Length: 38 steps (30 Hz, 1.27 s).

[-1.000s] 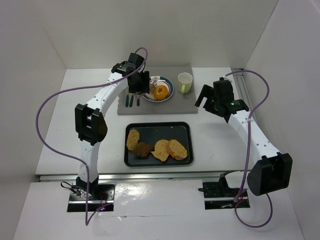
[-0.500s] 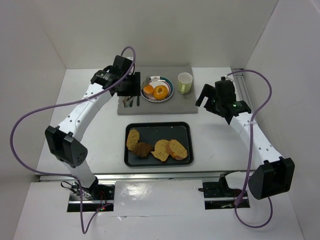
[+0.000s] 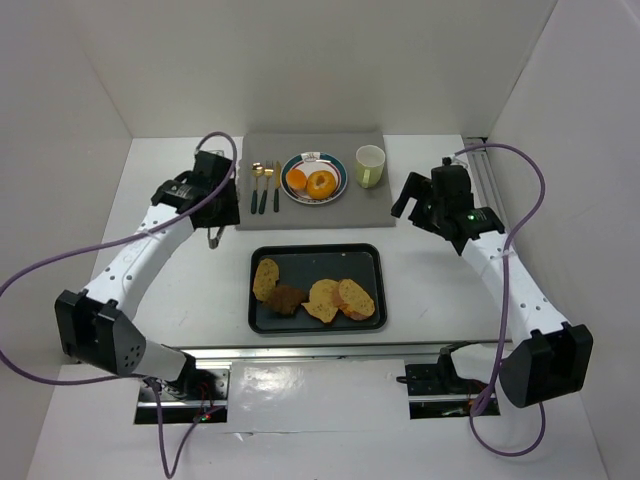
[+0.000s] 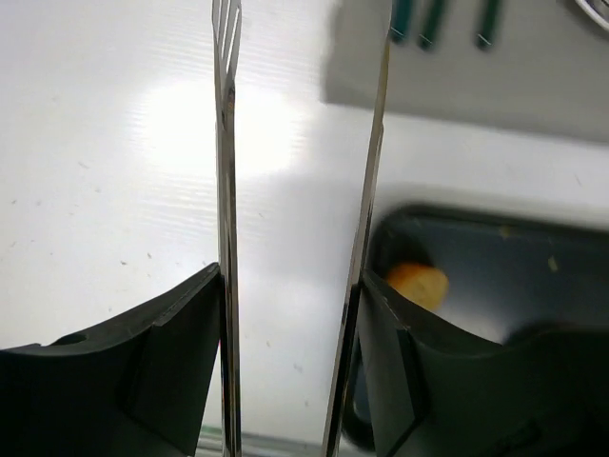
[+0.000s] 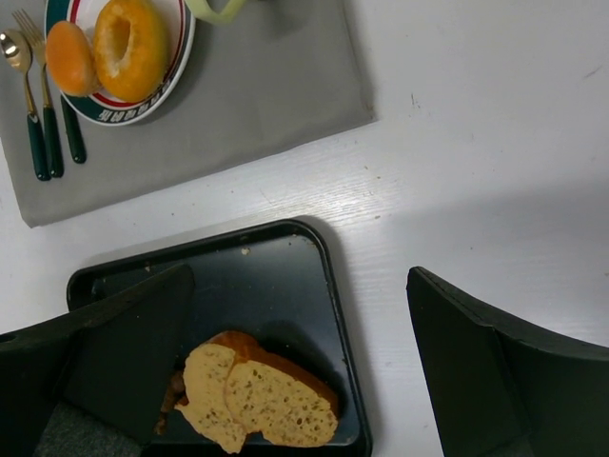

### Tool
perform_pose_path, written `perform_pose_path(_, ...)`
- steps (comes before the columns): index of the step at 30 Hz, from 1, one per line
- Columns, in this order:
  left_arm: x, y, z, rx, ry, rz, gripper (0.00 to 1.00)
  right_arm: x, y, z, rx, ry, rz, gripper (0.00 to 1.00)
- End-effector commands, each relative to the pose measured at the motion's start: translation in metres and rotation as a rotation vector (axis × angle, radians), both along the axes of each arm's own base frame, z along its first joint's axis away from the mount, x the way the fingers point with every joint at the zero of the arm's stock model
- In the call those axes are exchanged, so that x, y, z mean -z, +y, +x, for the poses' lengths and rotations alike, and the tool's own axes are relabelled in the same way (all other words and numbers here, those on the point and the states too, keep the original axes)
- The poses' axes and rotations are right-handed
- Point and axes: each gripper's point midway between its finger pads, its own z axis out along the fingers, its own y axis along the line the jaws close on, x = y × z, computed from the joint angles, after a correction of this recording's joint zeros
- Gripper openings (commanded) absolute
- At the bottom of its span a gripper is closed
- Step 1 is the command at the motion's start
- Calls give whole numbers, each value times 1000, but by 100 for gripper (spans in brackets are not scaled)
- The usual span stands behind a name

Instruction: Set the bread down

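The left tool (image 4: pixel 293 286), half closed around empty tongs (image 4: pixel 226 238), has been drawn back off the mat (image 3: pixel 370 205); ring (image 3: pixel 321 184) and roll (image 3: pixel 297 179) are left on the plate (image 3: pixel 343 180), so placing seems done.

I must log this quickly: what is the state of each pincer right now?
The left pincer: closed on the metal tongs, with nothing between their blades.
The right pincer: open, holding nothing.
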Motion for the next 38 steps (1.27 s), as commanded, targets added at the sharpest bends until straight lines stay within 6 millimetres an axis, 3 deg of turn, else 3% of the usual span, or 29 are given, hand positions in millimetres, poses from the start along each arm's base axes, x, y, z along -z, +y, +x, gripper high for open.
perform_pose_path(1, 0, 47, 42, -206, -126, 13, 67, -6, 11, 3, -28, -31, 24, 100)
perform_pose_path(3, 17, 64, 60, -247, -117, -30, 67, -8, 11, 5, -28, -40, 27, 100)
perform_pose_path(5, 33, 64, 78, -228, -94, -94, 67, -10, 12, 7, -28, -50, 29, 100)
perform_pose_path(6, 29, 75, 92, -252, -104, -105, 67, -10, 12, 7, -28, -50, 29, 100)
perform_pose_path(8, 71, 80, 114, -261, 11, -94, 67, -6, 11, 8, -35, -41, 18, 100)
perform_pose_path(9, 61, 86, 120, -274, -16, -99, 67, -2, 12, 9, -35, -31, 16, 100)
perform_pose_path(10, 82, 82, 123, -252, 43, -101, 68, -2, 10, 9, -28, -32, 10, 100)
perform_pose_path(12, 88, 91, 131, -258, 59, -115, 70, -2, 10, 9, -28, -32, 10, 100)
perform_pose_path(13, 92, 86, 132, -234, 80, -133, 72, 1, 10, 10, -28, -23, 8, 100)
perform_pose_path(14, 99, 92, 133, -248, 99, -132, 80, 5, 10, 9, -28, -14, 6, 100)
perform_pose_path(18, 93, 93, 121, -242, 126, -143, 89, 12, 10, 8, -28, 13, 0, 100)
perform_pose_path(21, 64, 88, 115, -210, 73, -166, 97, 14, 7, 13, -9, 23, -18, 100)
perform_pose_path(24, 41, 84, 100, -184, 65, -180, 97, 14, 1, 19, 17, 41, -47, 100)
perform_pose_path(25, 22, 73, 94, -140, 31, -182, 97, 15, -2, 20, 34, 50, -65, 100)
perform_pose_path(27, 12, 59, 77, -107, 37, -181, 97, 15, -5, 21, 40, 47, -81, 100)
perform_pose_path(28, 12, 40, 67, -58, 45, -187, 97, 19, -7, 22, 46, 56, -90, 100)
perform_pose_path(29, -5, 30, 56, -23, 5, -199, 97, 22, -9, 23, 55, 63, -101, 100)
perform_pose_path(32, 2, -4, 27, 103, 25, -199, 97, 27, -10, 27, 65, 78, -114, 100)
perform_pose_path(35, 7, -13, 5, 146, 75, -173, 97, 25, -11, 32, 72, 72, -119, 100)
perform_pose_path(38, 10, -27, -10, 197, 97, -205, 97, 35, -10, 33, 71, 94, -125, 100)
